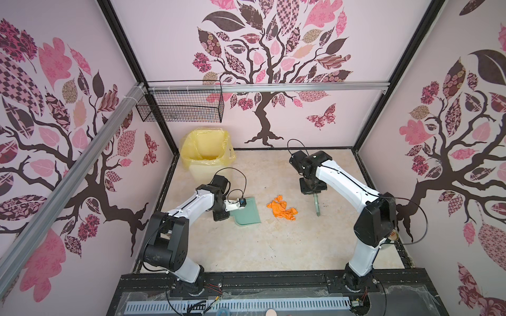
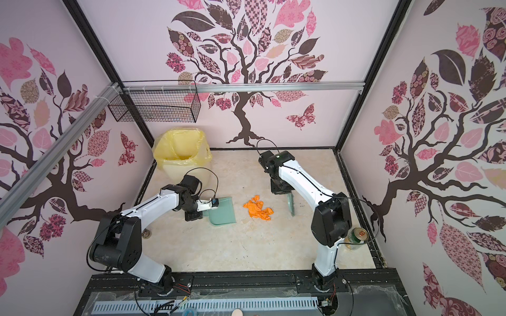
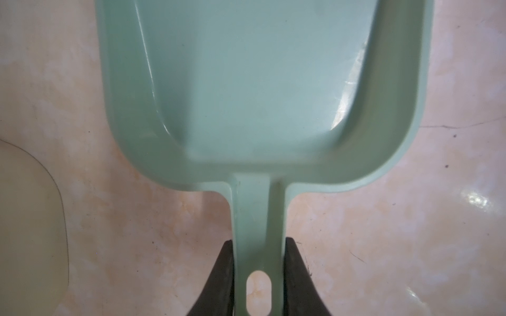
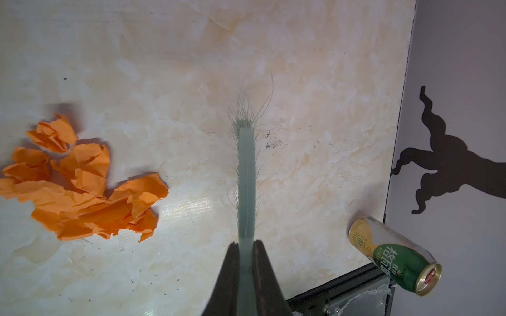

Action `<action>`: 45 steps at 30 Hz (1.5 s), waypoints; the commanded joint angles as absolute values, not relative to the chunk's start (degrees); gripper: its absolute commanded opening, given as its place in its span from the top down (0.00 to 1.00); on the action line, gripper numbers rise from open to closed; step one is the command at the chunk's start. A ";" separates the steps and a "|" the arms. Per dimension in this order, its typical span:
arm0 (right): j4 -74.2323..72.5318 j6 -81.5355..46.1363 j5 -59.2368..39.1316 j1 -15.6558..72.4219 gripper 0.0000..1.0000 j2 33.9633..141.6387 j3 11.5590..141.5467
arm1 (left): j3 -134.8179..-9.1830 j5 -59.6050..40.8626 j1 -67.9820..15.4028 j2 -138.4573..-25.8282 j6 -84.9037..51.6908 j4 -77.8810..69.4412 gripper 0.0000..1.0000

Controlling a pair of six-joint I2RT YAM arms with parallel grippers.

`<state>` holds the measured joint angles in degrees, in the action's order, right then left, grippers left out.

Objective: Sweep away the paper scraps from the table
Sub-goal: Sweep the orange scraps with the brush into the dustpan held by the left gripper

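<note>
We look into a robotics lab test cell: printed tree-pattern walls [image 1: 342, 120] on a black frame [image 1: 121, 41] with aluminium rails [image 1: 273, 88] enclose a marble-look table [image 1: 246, 246], with a left arm [image 1: 189, 206] and a right arm [image 1: 342, 177] bolted to its front mounting rail [image 1: 273, 281].

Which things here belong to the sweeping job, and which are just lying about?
Belong to the job: crumpled orange paper scraps; mint-green plastic dustpan, held by the left gripper; green bristle brush, held by the right gripper; beige marble-look table; probably the pale bin lined with a yellow bag.
Lying about: green-and-gold drink can; black wire basket on the wall rail.
</note>
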<state>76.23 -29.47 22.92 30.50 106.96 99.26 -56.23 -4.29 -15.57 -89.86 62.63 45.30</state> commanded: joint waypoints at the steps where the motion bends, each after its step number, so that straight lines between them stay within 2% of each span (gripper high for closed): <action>1: 79.33 -33.38 25.05 33.22 1.00 110.55 102.76 | -58.40 -4.68 -16.58 -90.84 60.95 44.29 1.00; 14: 77.34 -36.03 20.19 40.32 1.00 113.93 106.01 | -58.51 -4.60 -22.15 -93.04 57.36 41.93 1.00; 27: 78.75 -35.81 17.73 46.67 1.00 120.81 117.87 | -60.21 -4.36 -24.87 -95.24 55.64 41.66 1.00; 45: 77.16 -34.67 9.31 49.66 1.00 117.53 126.91 | -61.29 -1.01 -26.00 -96.38 55.97 42.62 1.00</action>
<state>76.47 -34.68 10.61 49.39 119.09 124.57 -59.57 -3.18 -25.67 -95.79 55.55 42.06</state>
